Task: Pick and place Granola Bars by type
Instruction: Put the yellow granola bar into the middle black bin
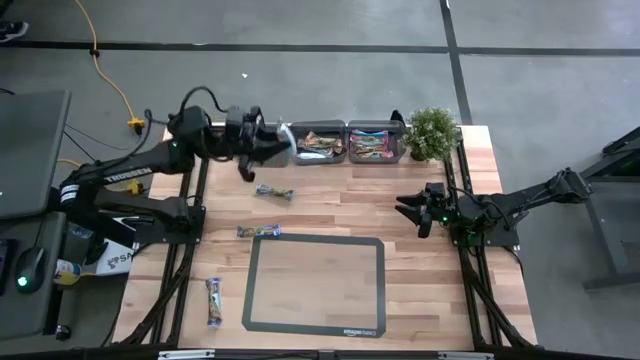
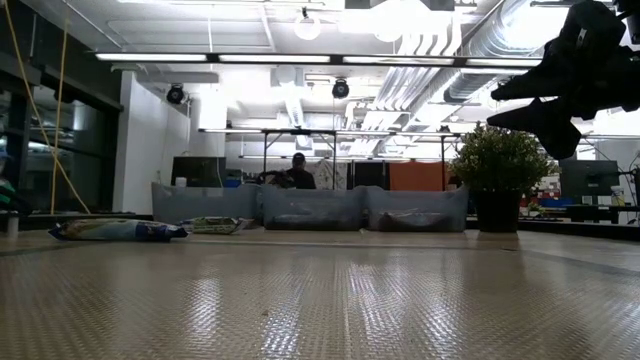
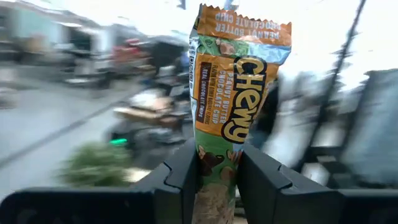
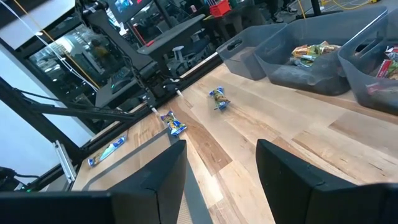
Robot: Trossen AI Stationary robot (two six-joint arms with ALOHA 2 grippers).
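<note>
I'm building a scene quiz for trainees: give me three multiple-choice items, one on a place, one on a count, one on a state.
1. Where is the potted plant? A) right of the bins B) on the mat C) at the table's left edge
2. How many bars lie loose on the table? A) one B) three C) six
3. The left tool is: A) open and empty B) shut on a Chewy bar C) out of view

Key: A, it stands beside the rightmost bin; B, three lie on the wood; B, its fingers clamp the wrapper.

One orange-green Chewy bar point(image 3: 233, 106) stands upright, pinched between dark fingers. Three blue-wrapped bars point(image 1: 274, 192) lie flat on the wood; others fill two bins.
</note>
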